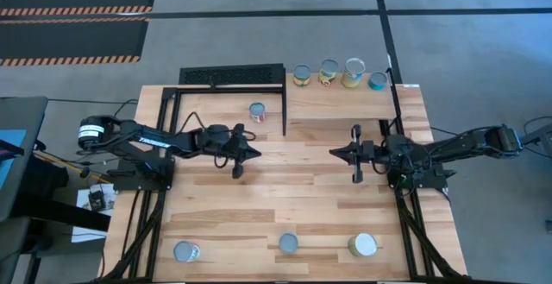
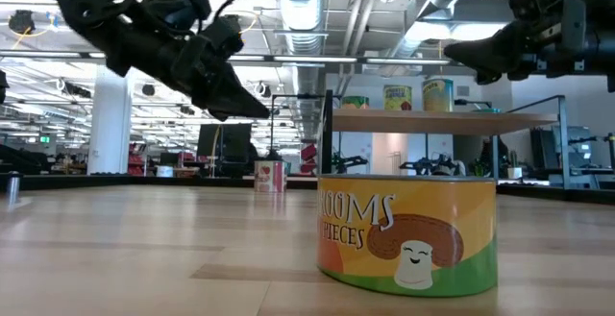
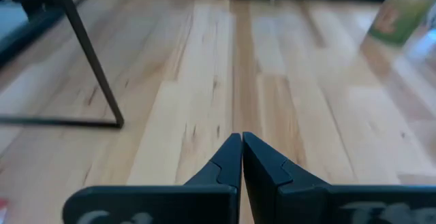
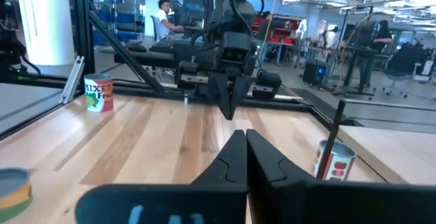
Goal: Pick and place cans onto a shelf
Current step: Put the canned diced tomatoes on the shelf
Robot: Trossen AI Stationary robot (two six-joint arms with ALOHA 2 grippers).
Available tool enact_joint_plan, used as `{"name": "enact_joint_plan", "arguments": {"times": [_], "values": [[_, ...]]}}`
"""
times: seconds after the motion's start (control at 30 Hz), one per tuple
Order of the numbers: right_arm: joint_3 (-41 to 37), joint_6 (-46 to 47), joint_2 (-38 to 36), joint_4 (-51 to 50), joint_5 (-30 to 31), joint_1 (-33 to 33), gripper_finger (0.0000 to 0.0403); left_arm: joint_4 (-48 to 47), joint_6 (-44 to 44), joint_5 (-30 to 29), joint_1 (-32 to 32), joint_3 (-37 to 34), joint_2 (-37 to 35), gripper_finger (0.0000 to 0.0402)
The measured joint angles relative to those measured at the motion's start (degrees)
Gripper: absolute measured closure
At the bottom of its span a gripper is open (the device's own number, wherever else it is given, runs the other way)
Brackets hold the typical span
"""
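Four cans (image 1: 339, 74) stand on the shelf (image 1: 345, 103), four wait on the table (image 1: 293, 180), and the left gripper (image 1: 255, 154) and right gripper (image 1: 335, 152) hover pinched shut, empty.

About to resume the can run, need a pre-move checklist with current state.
1. Left claw shut and empty over mid-table: ok.
2. Right claw shut and empty, facing it: ok.
3. Claws open for a pick: not ok.
4. Shelf has bare room beside its four cans: ok.
5. Cans to pick: three along the near edge, one by the black rack: ok.
6. Which can goes next: cannot tell.
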Motion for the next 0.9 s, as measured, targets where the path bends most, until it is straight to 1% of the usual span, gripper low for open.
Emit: {"name": "enact_joint_plan", "arguments": {"times": [0.17, 0.37, 0.47, 0.53, 0.57, 0.63, 0.8, 0.9], "values": [[0.00, -0.49, 0.00, 0.28, 0.01, -0.07, 0.0394, -9.66, 0.73, -1.63, 0.00, 4.01, 0.00, 0.0401], [0.00, -1.05, 0.00, 0.37, 0.24, -0.07, 0.0388, -17.79, 1.26, -1.82, -0.02, 7.68, 0.00, 0.0401], [0.03, -1.06, 0.00, 0.37, 0.25, -0.06, 0.0389, -21.64, 1.65, -5.94, 0.22, 9.55, 0.00, 0.0401], [0.03, -1.13, 0.00, 0.38, 0.26, -0.05, 0.0391, -24.97, 1.14, -9.09, 1.63, 10.99, 0.00, 0.0401], [0.03, -1.21, 0.00, 0.37, 0.26, -0.04, 0.0392, -26.48, 0.80, -9.64, 2.62, 11.66, 0.00, 0.0401], [0.03, -1.22, 0.00, 0.40, 0.28, -0.04, 0.0393, -28.31, 0.77, -9.74, 4.68, 12.73, 0.00, 0.0401], [0.05, -1.38, 0.00, 0.37, 0.36, -0.04, 0.0389, -29.19, 4.07, -5.63, 9.93, 14.17, 0.00, 0.0401], [0.05, -1.46, 0.00, 0.37, 0.37, -0.06, 0.0389, -30.09, 4.07, -5.91, 12.59, 15.08, 0.00, 0.0401]]}}
